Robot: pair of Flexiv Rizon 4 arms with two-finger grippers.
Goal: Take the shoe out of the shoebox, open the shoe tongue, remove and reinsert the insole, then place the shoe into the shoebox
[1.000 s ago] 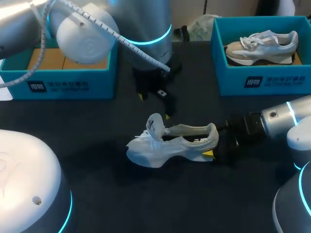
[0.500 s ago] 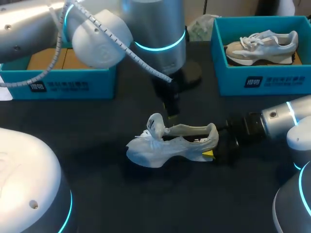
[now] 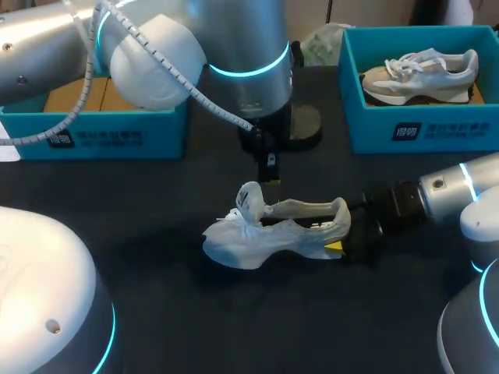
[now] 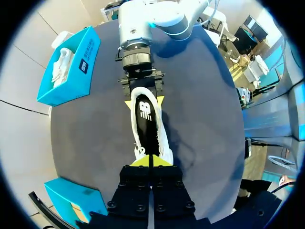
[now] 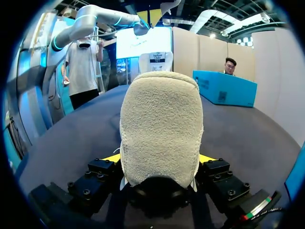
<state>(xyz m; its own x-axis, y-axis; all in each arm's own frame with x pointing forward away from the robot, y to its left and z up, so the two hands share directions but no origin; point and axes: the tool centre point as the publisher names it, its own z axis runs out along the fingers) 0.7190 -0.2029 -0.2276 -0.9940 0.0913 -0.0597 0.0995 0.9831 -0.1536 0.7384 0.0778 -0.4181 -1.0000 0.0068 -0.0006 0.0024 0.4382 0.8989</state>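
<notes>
A white shoe [image 3: 265, 238] stands upright on the dark table, toe to the left, its tongue [image 3: 249, 199] standing up. My right gripper [image 3: 341, 231] is shut on the heel, one yellow tip on each side; the heel [image 5: 159, 119] fills the right wrist view. My left gripper [image 3: 270, 173] hangs just above and behind the tongue, shut, with nothing visible between its tips. In the left wrist view it [image 4: 150, 162] sits over the shoe's toe end, and the black insole [image 4: 147, 119] shows inside the shoe [image 4: 164, 143].
A teal shoebox [image 3: 421, 128] holding another white and beige shoe [image 3: 421, 70] stands at the back right. A second teal box [image 3: 101, 136] stands at the back left. A black round part of the left arm shows behind the left gripper.
My left arm swung right and came in over the tongue, and its fingers went from wide open to shut. The shoe and the right gripper stayed where they were.
</notes>
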